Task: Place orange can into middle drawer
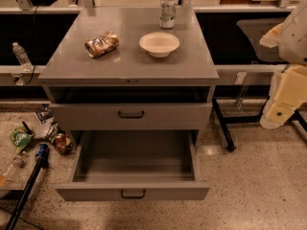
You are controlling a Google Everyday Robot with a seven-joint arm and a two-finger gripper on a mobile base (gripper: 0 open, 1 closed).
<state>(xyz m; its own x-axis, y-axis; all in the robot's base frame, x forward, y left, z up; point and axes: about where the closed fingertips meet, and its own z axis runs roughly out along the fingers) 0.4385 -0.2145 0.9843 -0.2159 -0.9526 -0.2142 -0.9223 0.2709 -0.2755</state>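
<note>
The orange can (pixel 101 44) lies on its side on the grey cabinet top (pixel 86 63), left of centre. It is dented and coppery with pale patches. The middle drawer (pixel 132 191), the lowest one, is pulled out and open, and its inside shows nothing in it. The like-handled drawer above it (pixel 131 115) is closed. My gripper (pixel 280 102) hangs at the right edge of the view, beside the cabinet and well to the right of the can. It holds nothing that I can see.
A white bowl (pixel 159 44) sits on the cabinet top right of the orange can. A silver-and-green can (pixel 167 12) stands upright behind it. Litter, a bottle (pixel 21 55) and a dark pole (pixel 26 190) lie on the floor at the left.
</note>
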